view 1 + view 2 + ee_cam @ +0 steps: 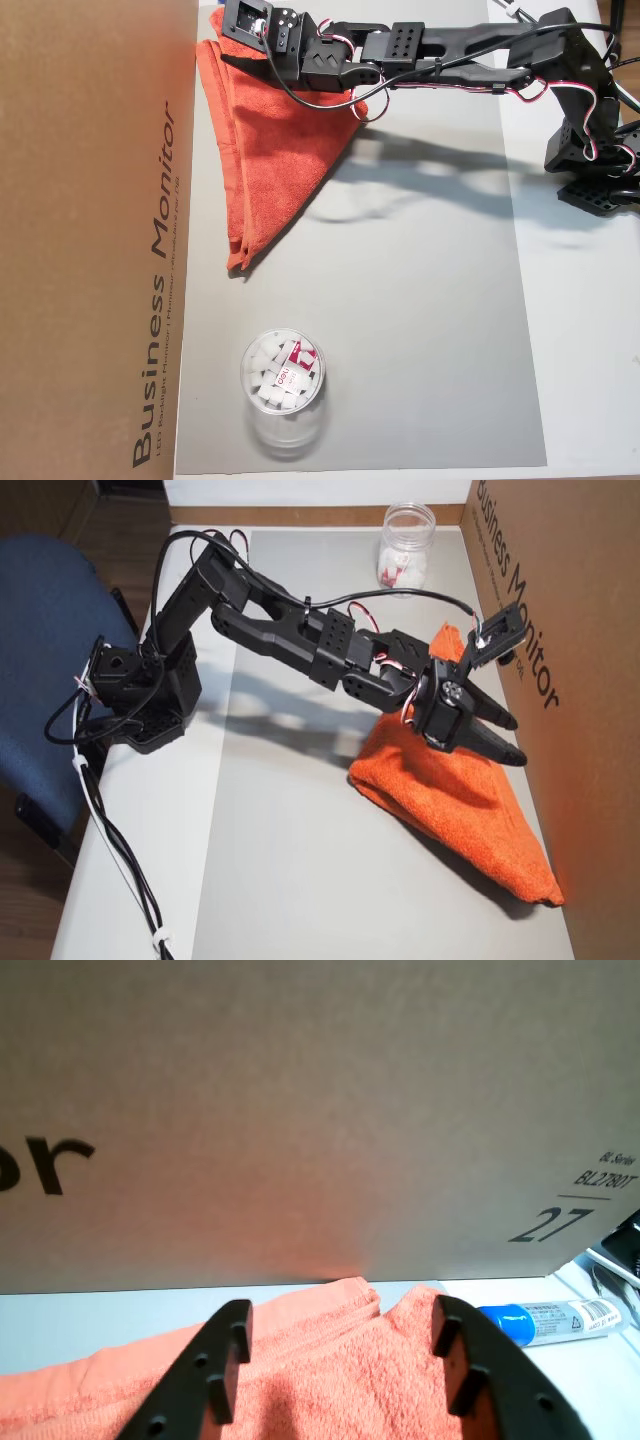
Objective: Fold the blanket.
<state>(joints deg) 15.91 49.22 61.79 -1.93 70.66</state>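
The orange-red blanket [275,160] lies folded into a thick triangle on the grey mat, its long edge against the cardboard box. In another overhead view the blanket [460,800] tapers toward the near right. My gripper [228,48] hovers over the blanket's far corner next to the box. It is open, as the gripper [520,742] shows with its two black fingers spread. In the wrist view the gripper [342,1310] stands open above the blanket [330,1380], with nothing between the fingers [215,1360], which point at the box wall.
A large brown cardboard box [95,230] walls off one side of the grey mat [420,330]. A clear plastic cup [283,385] holding white pieces stands on the mat beyond the blanket's tip. A blue-capped tube [545,1320] lies beside the box. The arm's base [140,700] sits at the table edge.
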